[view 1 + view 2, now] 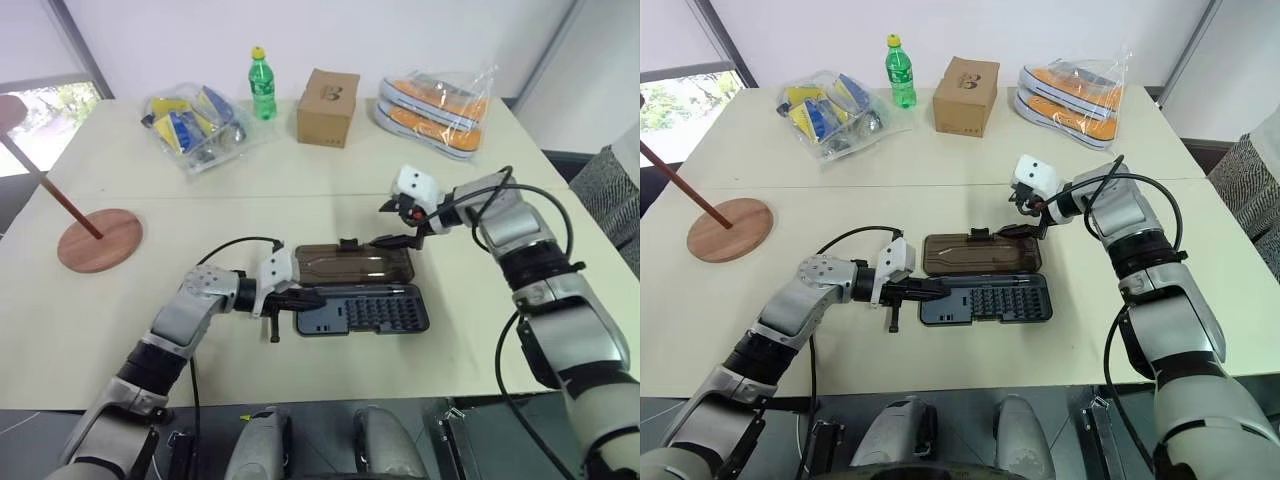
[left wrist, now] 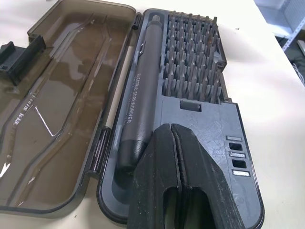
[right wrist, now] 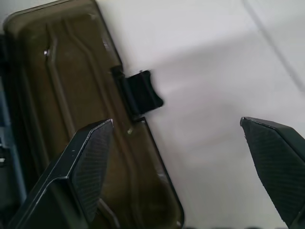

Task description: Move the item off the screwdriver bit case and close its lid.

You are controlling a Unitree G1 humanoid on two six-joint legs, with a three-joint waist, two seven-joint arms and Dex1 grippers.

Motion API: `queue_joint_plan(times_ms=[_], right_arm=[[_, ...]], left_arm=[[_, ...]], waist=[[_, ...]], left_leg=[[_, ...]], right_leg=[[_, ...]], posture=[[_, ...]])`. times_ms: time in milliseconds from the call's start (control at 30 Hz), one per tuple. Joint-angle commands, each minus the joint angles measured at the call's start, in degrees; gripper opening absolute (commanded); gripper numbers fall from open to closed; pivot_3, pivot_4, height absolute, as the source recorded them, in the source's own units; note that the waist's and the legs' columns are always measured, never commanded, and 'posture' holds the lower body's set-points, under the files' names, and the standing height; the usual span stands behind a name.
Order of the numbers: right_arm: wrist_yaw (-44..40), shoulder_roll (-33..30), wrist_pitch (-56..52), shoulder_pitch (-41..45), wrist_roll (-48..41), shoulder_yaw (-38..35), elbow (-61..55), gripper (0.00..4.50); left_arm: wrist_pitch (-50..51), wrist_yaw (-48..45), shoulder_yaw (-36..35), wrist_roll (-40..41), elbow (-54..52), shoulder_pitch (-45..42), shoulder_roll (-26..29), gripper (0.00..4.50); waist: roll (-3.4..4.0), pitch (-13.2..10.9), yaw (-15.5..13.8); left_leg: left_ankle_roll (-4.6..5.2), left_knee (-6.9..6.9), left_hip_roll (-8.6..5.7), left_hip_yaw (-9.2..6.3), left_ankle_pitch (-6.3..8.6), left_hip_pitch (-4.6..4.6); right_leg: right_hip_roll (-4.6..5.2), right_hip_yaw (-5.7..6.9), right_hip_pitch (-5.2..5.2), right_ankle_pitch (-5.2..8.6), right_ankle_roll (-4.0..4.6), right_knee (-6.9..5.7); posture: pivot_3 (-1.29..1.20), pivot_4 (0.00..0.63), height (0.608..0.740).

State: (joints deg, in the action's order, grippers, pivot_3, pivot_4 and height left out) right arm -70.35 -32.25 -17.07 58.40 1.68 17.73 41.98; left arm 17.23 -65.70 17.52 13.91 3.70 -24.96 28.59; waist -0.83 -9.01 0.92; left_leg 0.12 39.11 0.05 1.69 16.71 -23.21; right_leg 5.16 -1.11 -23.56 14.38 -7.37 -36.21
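While the smoky translucent lid (image 1: pixel 355 264) lies flat, the grey ribbed case (image 1: pixel 365 311) is pinned by the closed left tool (image 1: pixel 308 297); the right tool (image 1: pixel 398 224) is spread wide.

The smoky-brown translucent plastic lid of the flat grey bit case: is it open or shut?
Open. The smoky-brown translucent plastic lid lies flat on the table beside the flat dark grey plastic bit case, leaving the bits and screwdriver uncovered.
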Motion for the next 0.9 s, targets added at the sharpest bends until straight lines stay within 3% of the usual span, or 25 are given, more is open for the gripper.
queue_joint_plan(times_ms=[33, 433, 533, 767, 900], right_arm=[[-1.5, 0.25, 3.53, 1.79, 1.52, 0.15, 3.91, 4.46], [-0.46, 1.19, 8.08, 2.47, 3.79, -1.31, 12.57, 4.46], [-0.23, 1.53, 8.12, 2.44, 3.93, -1.57, 13.02, 3.57], [0.19, 1.88, 8.05, 2.11, 4.45, -1.88, 13.25, 0.08], [0.09, 2.0, 7.88, 1.69, 5.03, -2.0, 13.13, 0.03]], left_arm=[[0.8, 1.3, -1.16, -0.42, -1.26, 0.63, 0.59, 0.0], [1.3, 1.8, -1.15, -0.5, -2.9, 1.3, 1.36, 0.0], [1.23, 1.81, -1.06, -0.58, -2.83, 1.22, 1.32, 0.0], [1.09, 1.81, -1.12, -0.63, -2.63, 1.02, 1.48, 0.0], [1.02, 1.87, -1.23, -0.67, -2.67, 1.02, 1.59, 0.0]], waist=[[0.02, -0.01, -0.01], [0.22, -0.13, 0.23], [0.23, -0.14, 0.21], [0.24, -0.15, 0.29], [0.35, -0.21, 1.44]], left_leg=[[0.0, 0.0, 0.0, 0.0, 0.0, 0.0], [-0.02, -0.01, 0.0, 0.0, -0.01, 0.0], [-0.02, 0.0, 0.0, 0.0, -0.01, 0.0], [-0.03, -0.01, 0.0, 0.0, -0.01, 0.01], [-0.05, -0.04, 0.05, 0.0, -0.02, 0.16]], right_leg=[[0.0, 0.0, 0.0, 0.0, 0.0, 0.0], [0.01, 0.0, -0.01, 0.0, 0.0, -0.01], [0.01, 0.0, -0.01, 0.0, 0.0, -0.02], [0.01, 0.0, 0.0, -0.01, 0.0, -0.02], [-0.04, 0.0, 0.11, -0.03, 0.05, -0.04]], posture=[[0.0, 0.15, 0.74], [0.0, 0.15, 0.74], [0.0, 0.15, 0.74], [0.0, 0.15, 0.74], [0.0, 0.15, 0.74]])
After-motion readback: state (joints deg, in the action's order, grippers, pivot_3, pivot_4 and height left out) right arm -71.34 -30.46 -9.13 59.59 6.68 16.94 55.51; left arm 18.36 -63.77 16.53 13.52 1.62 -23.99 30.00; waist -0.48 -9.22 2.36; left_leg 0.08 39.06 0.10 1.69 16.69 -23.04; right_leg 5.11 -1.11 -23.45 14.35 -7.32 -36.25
